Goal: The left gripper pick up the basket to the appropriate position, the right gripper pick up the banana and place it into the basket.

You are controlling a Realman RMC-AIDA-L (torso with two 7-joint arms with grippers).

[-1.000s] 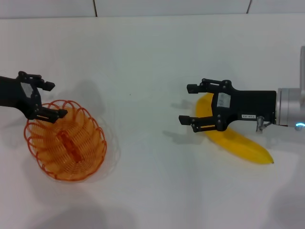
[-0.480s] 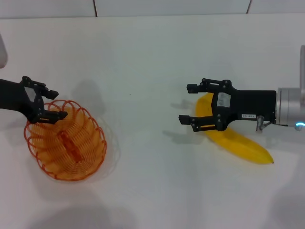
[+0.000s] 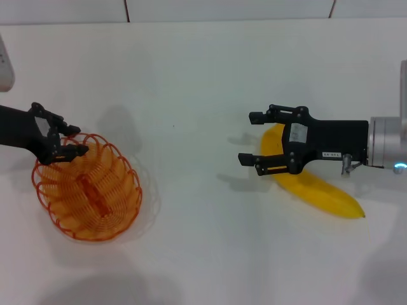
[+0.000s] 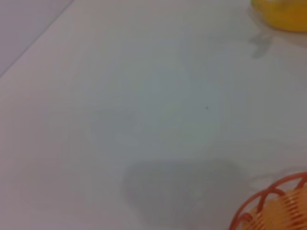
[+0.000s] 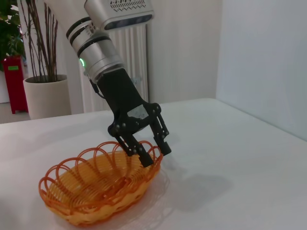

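Note:
The orange wire basket (image 3: 89, 190) sits on the white table at the left; it also shows in the right wrist view (image 5: 96, 187) and at the edge of the left wrist view (image 4: 273, 206). My left gripper (image 3: 75, 141) is at the basket's far rim, its fingers straddling the rim with a small gap, seen also in the right wrist view (image 5: 153, 151). The yellow banana (image 3: 321, 190) lies on the table at the right. My right gripper (image 3: 249, 138) is open over the banana's far end, holding nothing. A bit of the banana (image 4: 283, 12) shows in the left wrist view.
The white table (image 3: 191, 95) stretches between basket and banana. Part of my left arm shows at the left edge. Beyond the table, the right wrist view shows a potted plant (image 5: 45, 93) and a radiator (image 5: 134, 62).
My left gripper has lowered onto the basket's rim and its fingers have narrowed around it. The right gripper, banana and basket have not moved.

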